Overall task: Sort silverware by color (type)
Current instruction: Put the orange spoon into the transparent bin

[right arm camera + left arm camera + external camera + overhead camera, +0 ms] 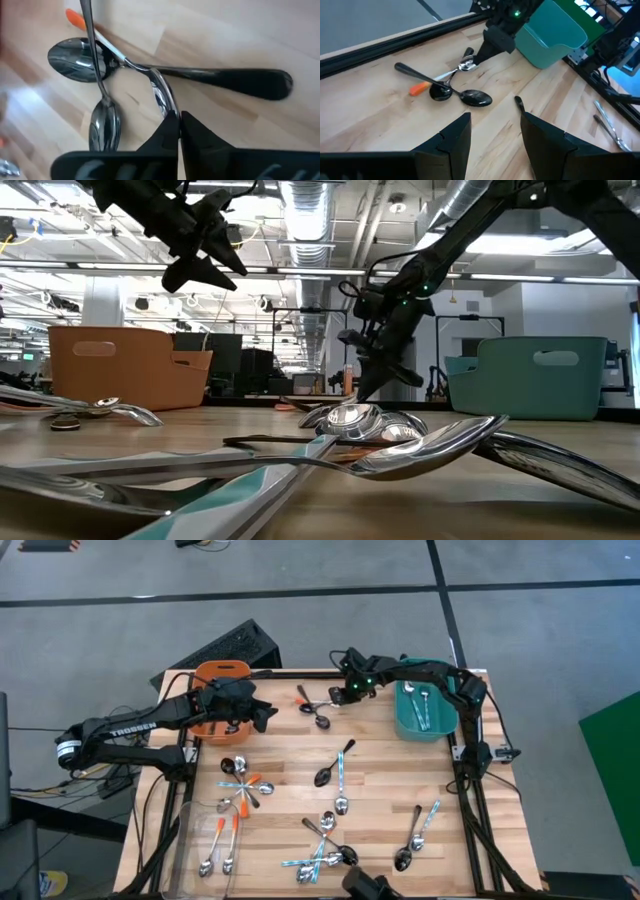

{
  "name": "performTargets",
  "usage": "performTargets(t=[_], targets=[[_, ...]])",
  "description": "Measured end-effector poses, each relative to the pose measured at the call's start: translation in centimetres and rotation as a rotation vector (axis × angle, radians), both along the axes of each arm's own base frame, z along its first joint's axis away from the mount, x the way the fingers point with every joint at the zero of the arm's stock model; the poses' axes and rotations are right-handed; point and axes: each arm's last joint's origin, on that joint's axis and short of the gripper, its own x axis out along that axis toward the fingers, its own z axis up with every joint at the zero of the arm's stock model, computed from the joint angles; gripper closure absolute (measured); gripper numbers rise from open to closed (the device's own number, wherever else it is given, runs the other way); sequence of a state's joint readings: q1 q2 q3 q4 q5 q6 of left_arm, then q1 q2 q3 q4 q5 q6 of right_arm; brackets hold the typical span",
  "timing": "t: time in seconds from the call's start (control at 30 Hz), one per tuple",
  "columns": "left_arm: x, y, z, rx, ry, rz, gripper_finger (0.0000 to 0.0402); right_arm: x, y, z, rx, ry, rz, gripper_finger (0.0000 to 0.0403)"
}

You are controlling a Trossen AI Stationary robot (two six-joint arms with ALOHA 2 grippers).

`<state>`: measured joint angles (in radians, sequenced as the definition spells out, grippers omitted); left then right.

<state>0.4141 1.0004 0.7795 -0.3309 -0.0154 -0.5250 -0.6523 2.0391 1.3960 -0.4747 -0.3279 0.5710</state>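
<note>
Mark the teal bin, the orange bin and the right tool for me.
teal bin (pixel 406 726): high view, its left wall.
orange bin (pixel 222 668): high view, its far rim.
right tool (pixel 179 119): right wrist view, fingertips shut on a spoon's bowl.

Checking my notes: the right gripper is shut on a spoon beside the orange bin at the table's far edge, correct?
Not quite: the right gripper is shut on a spoon beside the teal bin, not the orange bin, as the high view shows.
</note>
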Motion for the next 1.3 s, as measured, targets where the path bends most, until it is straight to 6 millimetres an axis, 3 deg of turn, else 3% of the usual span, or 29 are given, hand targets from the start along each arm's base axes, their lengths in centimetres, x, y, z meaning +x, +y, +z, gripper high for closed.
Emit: performTargets(t=[0.27,0.53,0.9,1.13,1.3], targets=[[0.0,0.0,0.0,-0.017,-0.008,0.011,0.0243,-0.9,2.9,3.3,-0.063,0.092,0.173,0.0394],[0.2,0.2,0.4,0.018,-0.044,0.031,0.0243,-3.6,6.5,10.5,-0.302,0.167,0.254,0.0394],[3.2,1.4,2.1,0.114,-0.349,0.032,0.0243,-6.7,9.3,19.4,-0.508,-0.164,0.125,0.0394],[3.6,1.1,2.9,0.166,-0.422,-0.065,0.0243,-7.0,10.5,20.8,-0.447,-0.31,0.207,0.0394],[4.2,-1.3,4.6,0.465,-0.266,-0.117,0.0244,-5.3,11.7,20.1,-0.394,-0.339,0.24,0.0394]])
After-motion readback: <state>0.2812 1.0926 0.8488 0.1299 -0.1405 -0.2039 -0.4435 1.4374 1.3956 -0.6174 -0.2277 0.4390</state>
